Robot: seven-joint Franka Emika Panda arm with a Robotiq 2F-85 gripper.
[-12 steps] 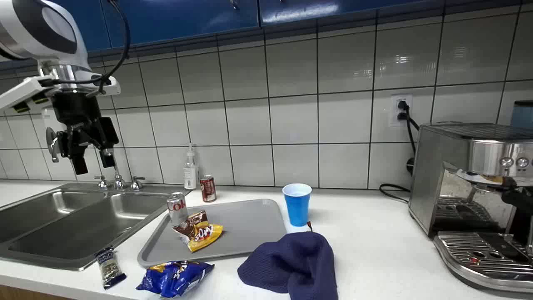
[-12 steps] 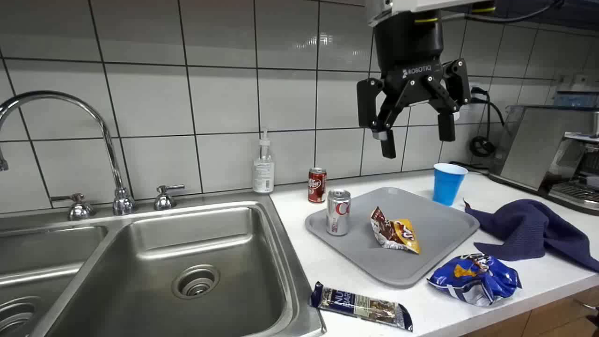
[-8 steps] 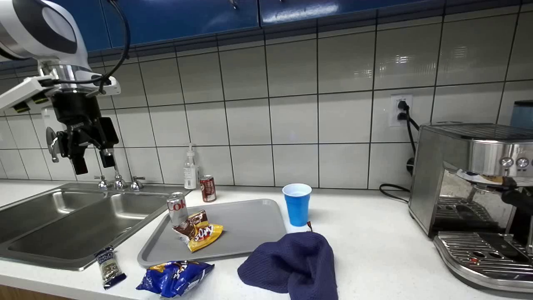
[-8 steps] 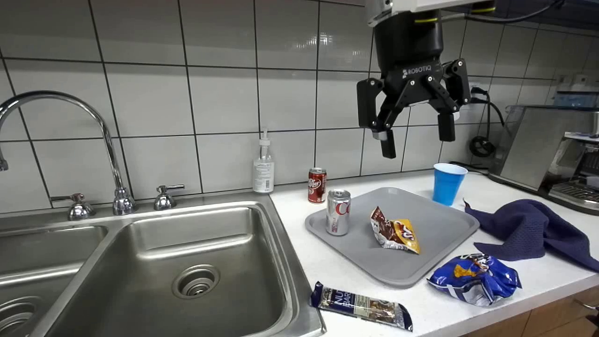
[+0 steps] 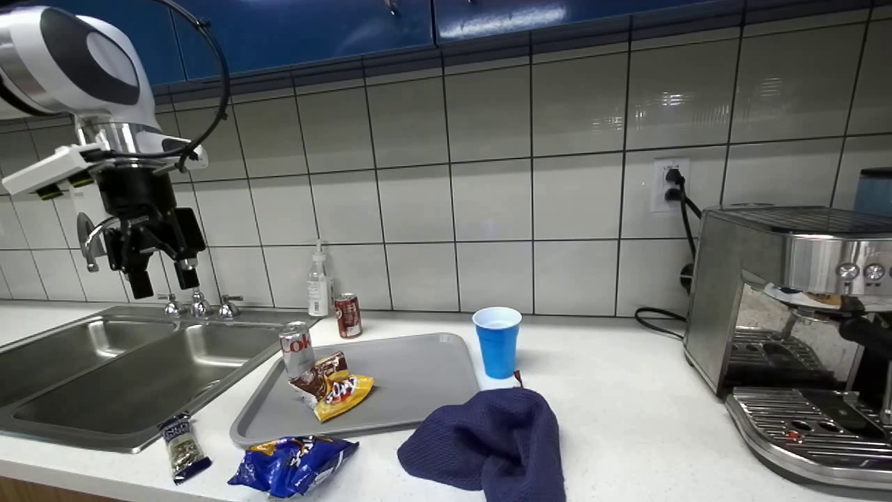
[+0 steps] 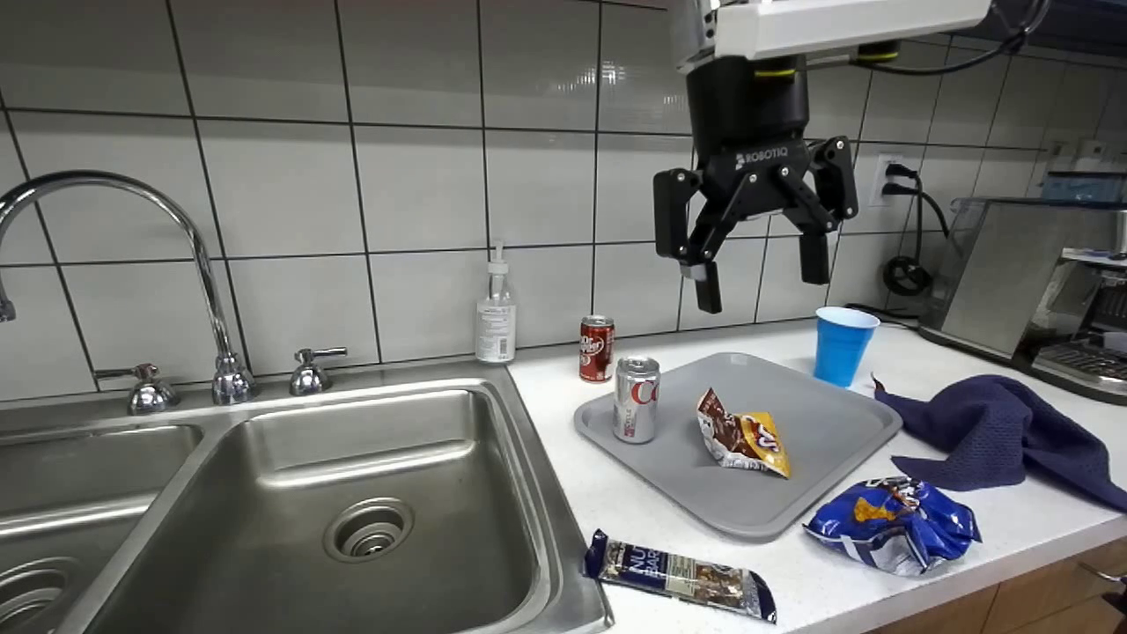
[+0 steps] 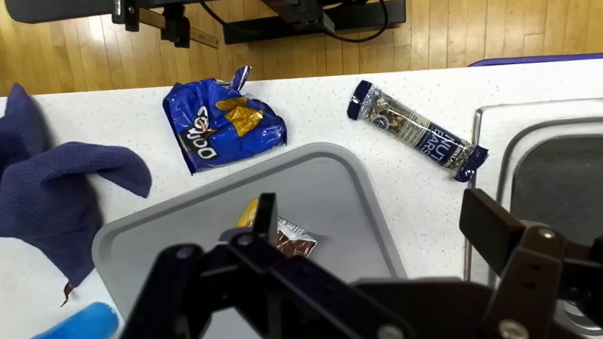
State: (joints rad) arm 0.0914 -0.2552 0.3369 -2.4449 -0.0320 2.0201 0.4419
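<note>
My gripper hangs above the counter, jaws spread wide, holding nothing — a level pose, fingers clear of the upright silver can, serves best. Nearest, I judge, is the snack bag on the tray; its long axis runs from the brown end near the can to the yellow end, aimed between the blue bag and navy towel.

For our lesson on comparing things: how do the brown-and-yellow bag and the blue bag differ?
The brown-and-yellow bag lies on the tray, while the blue bag lies directly on the counter. The blue bag looks bigger and bulkier than the brown-and-yellow bag. Both are crumpled, printed snack bags, and the end effector holds neither.
</note>
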